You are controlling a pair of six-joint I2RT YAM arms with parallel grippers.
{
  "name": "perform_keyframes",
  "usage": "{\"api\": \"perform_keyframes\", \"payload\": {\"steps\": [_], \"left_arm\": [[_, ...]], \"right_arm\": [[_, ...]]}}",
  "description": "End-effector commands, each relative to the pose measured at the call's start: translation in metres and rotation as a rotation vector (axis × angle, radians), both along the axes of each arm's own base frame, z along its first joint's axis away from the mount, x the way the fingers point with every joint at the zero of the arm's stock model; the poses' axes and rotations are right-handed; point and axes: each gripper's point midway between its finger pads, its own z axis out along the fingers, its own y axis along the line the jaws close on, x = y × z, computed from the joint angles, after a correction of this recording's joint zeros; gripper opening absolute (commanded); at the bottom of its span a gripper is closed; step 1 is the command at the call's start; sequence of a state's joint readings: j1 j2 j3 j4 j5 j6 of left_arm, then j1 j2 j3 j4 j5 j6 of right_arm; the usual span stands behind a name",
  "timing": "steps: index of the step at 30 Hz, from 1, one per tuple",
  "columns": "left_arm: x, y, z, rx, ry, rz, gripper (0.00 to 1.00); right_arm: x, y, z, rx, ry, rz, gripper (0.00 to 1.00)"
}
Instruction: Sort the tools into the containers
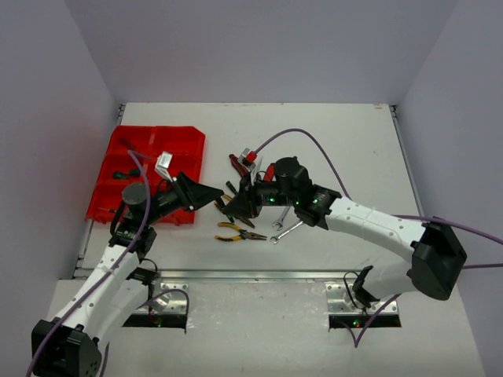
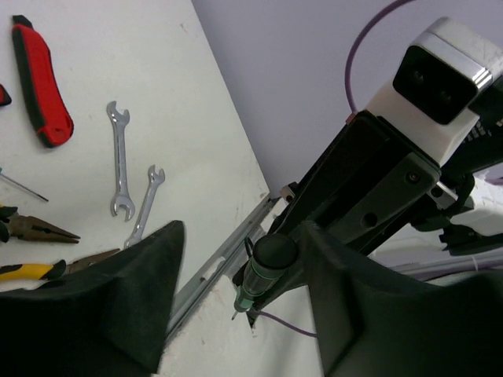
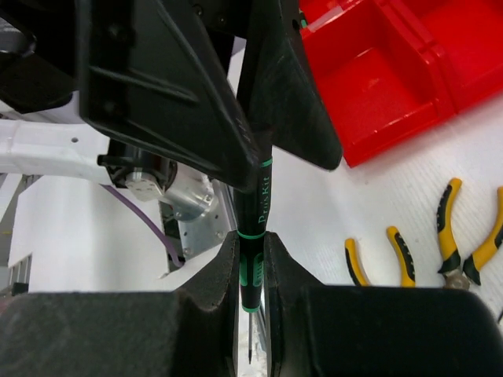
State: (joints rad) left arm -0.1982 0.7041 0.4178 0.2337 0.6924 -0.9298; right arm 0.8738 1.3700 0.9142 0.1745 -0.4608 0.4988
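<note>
Closest to the right wrist camera, the right end effector (image 3: 251, 250) stands narrow, its two dark fingers pinched on the lower, green-banded part of a green-and-black screwdriver (image 3: 256, 196), whose thin metal tip pokes down past them. Above that grip, the left end effector (image 2: 244, 232) reaches in from the opposite side with its jaws partly apart. They flank the upper handle, and in the left wrist view the black butt cap of the tool sits just beside one finger while a clear gap separates it from the other, so this end effector has not clamped. From overhead, both arms meet near the middle of the counter (image 1: 338, 149), fingertip to fingertip, with the screwdriver lifted off the surface between them. It is just right of the red tray (image 1: 185, 132), which lies at the left side of the counter. The tray's open-top compartments show in the right wrist view, and the ones seen there are bare; what the others hold cannot be told from above. Loose tools lie on the counter beneath and beyond the meeting point: yellow-and-black pliers (image 1: 240, 234), two silver wrenches (image 2: 119, 157) side by side but apart, and a red-handled knife (image 2: 39, 82) farther off, well apart from the wrenches.
</note>
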Motion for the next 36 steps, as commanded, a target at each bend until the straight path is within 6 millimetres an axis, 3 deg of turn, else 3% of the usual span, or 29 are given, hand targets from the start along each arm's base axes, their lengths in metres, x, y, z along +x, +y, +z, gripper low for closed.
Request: {"api": "perform_keyframes", "payload": {"steps": [1,3,7,11,12,13,14,16,17,18,19,20,21,25,26,28,33,36], "left_arm": [[-0.005,-0.011,0.022,-0.024,-0.105,-0.042,0.49],[-0.006,-0.015,0.019,-0.020,-0.103,-0.059,0.39],[-0.006,-0.020,0.018,-0.021,-0.104,-0.071,0.04],[0.001,-0.014,0.027,0.001,-0.109,-0.006,0.00],[0.009,-0.009,0.027,0.025,-0.095,0.047,0.00],[0.010,-0.006,0.020,0.050,-0.061,0.067,0.00],[0.020,0.002,0.007,0.106,0.007,0.132,0.00],[0.046,0.041,-0.016,0.289,0.155,0.368,0.00],[0.062,0.057,-0.008,0.318,0.154,0.477,0.00],[0.065,0.082,-0.023,0.424,0.228,0.578,0.00],[0.080,0.128,-0.019,0.531,0.247,0.765,0.00],[0.085,0.156,-0.017,0.577,0.267,0.868,0.00],[0.093,0.207,-0.009,0.613,0.313,1.033,0.00],[0.069,0.332,-0.006,0.674,0.516,1.433,0.00],[0.062,0.349,-0.010,0.692,0.569,1.518,0.00],[0.053,0.375,-0.019,0.739,0.652,1.675,0.00],[0.053,0.402,-0.017,0.744,0.649,1.836,0.00],[0.053,0.408,-0.036,0.769,0.707,1.868,0.00]], "right_arm": [[-0.004,0.016,0.047,0.136,-0.058,0.068,0.04],[-0.005,0.019,0.052,0.148,-0.053,0.081,0.04],[0.001,0.022,0.049,0.135,-0.040,0.064,0.05],[0.012,0.022,0.037,0.103,-0.033,0.002,0.10],[0.014,0.021,0.035,0.095,-0.032,-0.011,0.16],[0.014,0.020,0.035,0.095,-0.036,-0.013,0.27],[0.016,0.017,0.033,0.081,-0.035,-0.030,0.49],[0.022,0.007,0.020,0.023,-0.023,-0.097,0.98],[0.025,0.000,0.014,-0.013,-0.025,-0.131,0.99],[0.031,-0.009,0.008,-0.053,-0.034,-0.186,0.99],[0.039,-0.026,0.002,-0.114,-0.054,-0.269,0.99],[0.041,-0.036,0.003,-0.130,-0.070,-0.302,0.99],[0.040,-0.052,0.002,-0.148,-0.089,-0.341,0.99],[0.025,-0.090,-0.004,-0.157,-0.146,-0.387,0.99],[0.021,-0.098,-0.014,-0.172,-0.145,-0.398,0.99],[0.018,-0.111,-0.013,-0.158,-0.166,-0.422,0.99],[0.009,-0.125,-0.022,-0.160,-0.193,-0.420,0.99],[0.007,-0.126,-0.024,-0.159,-0.193,-0.407,0.99]]}}
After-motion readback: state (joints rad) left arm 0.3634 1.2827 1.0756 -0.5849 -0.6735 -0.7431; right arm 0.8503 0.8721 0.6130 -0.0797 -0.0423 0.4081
